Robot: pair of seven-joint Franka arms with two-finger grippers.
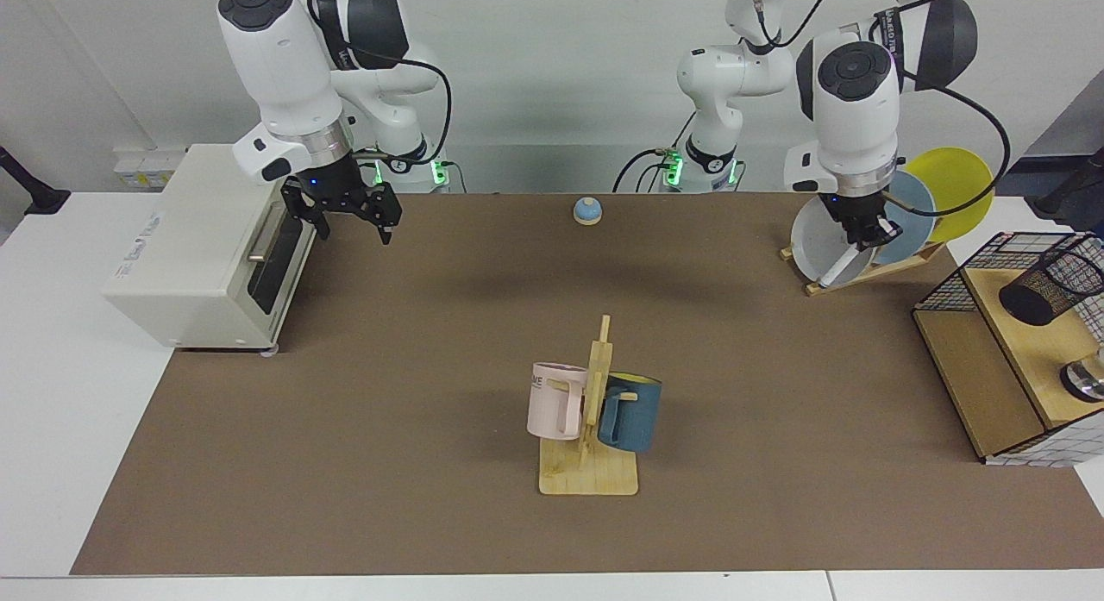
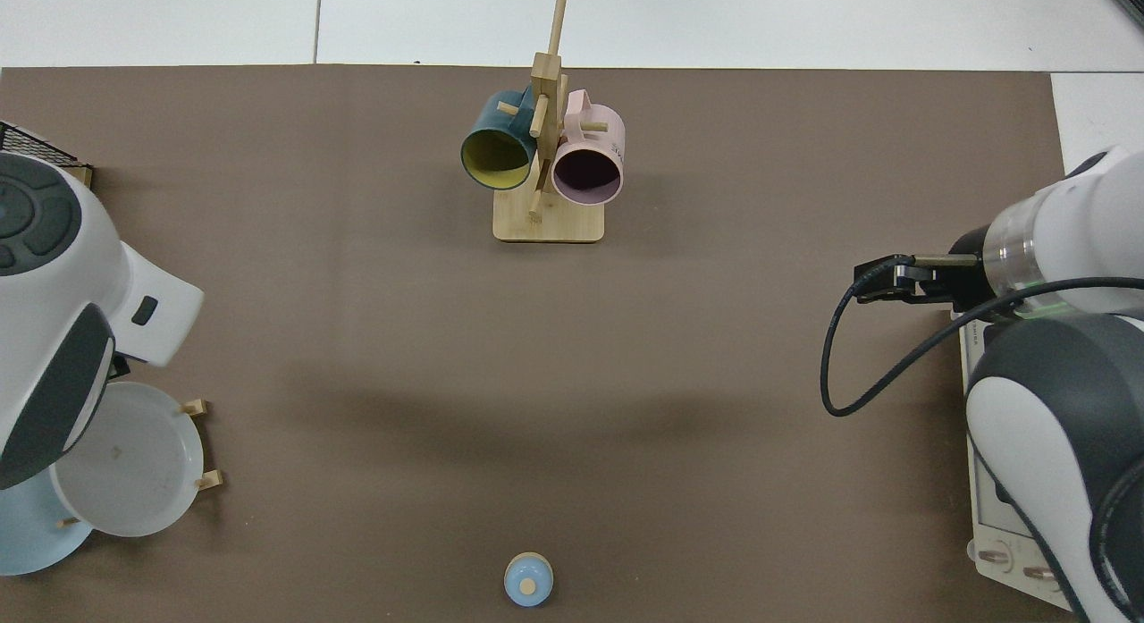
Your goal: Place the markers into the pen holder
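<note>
Matt brown table mat, wooden mug rack, black wire-mesh pen holder

One marker is in view, clamped in the left gripper. One pen holder stands off to that gripper's side, on the wooden shelf. Three plates lean in a rack just behind the left gripper. Two mugs hang on one wooden stand. One toaster oven sits beside the open right gripper. One small blue knob lies between the two grippers.
</note>
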